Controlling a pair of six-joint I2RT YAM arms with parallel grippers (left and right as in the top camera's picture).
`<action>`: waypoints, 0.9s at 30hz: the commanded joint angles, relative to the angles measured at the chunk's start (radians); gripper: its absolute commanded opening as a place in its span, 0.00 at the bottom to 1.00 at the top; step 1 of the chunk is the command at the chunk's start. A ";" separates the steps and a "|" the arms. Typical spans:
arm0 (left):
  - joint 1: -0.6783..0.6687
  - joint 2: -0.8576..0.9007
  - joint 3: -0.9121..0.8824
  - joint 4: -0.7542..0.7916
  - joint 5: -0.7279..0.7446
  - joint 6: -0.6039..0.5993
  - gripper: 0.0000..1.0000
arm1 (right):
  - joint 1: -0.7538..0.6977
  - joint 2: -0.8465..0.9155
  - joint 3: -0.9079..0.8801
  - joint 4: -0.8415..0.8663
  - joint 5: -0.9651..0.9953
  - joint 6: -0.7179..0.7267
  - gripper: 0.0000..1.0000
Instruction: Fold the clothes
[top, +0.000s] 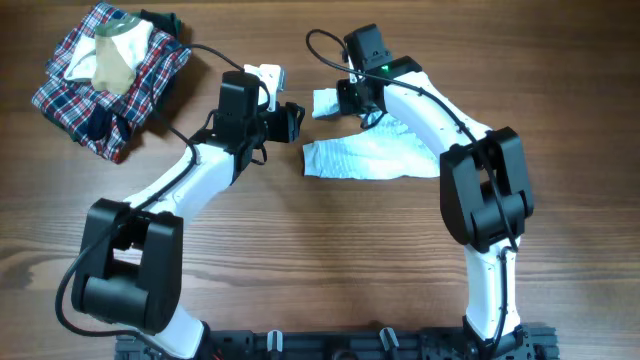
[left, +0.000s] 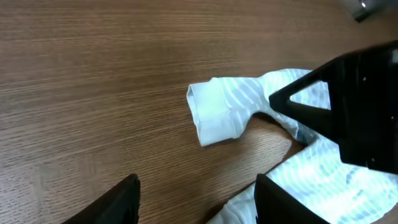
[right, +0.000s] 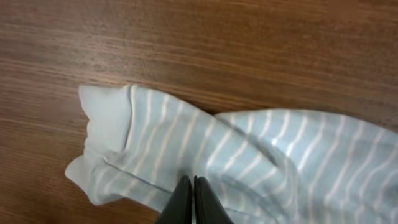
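A wooden table (top: 300, 260) seen from above, with two robot arms reaching in from the near edge. A plaid pile (top: 70, 95) of red, navy and white cloth sits at the far left corner, with a beige garment (top: 115, 60) lying on top of it.

Well to the right of the plaid pile, and a little nearer the robot, lies the garment (top: 370, 158), small, pale blue with thin white stripes. It is crumpled rather than flat. One cuffed end sticks out toward the plaid pile, and the wider body lies beyond it.

The left gripper (left: 196, 199) hovers between the plaid pile and the garment, just beside the cuffed end. Its fingers are partly open, with nothing between them.

The right gripper (right: 193, 199) sits over the garment, on the side toward the plaid pile. Its fingers are pressed tightly together, tips down in the striped cloth. They seem to pinch a fold of it, though the wrist view cuts off the contact itself.
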 joint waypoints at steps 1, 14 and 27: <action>0.000 -0.017 0.008 0.001 -0.010 0.016 0.59 | 0.001 0.023 0.005 -0.051 -0.075 0.013 0.04; 0.001 -0.017 0.008 -0.002 -0.048 0.017 0.59 | 0.002 -0.076 0.005 -0.053 -0.078 0.038 0.04; 0.001 -0.017 0.008 0.000 -0.047 0.016 0.59 | 0.000 -0.019 0.004 0.141 -0.078 -0.015 0.04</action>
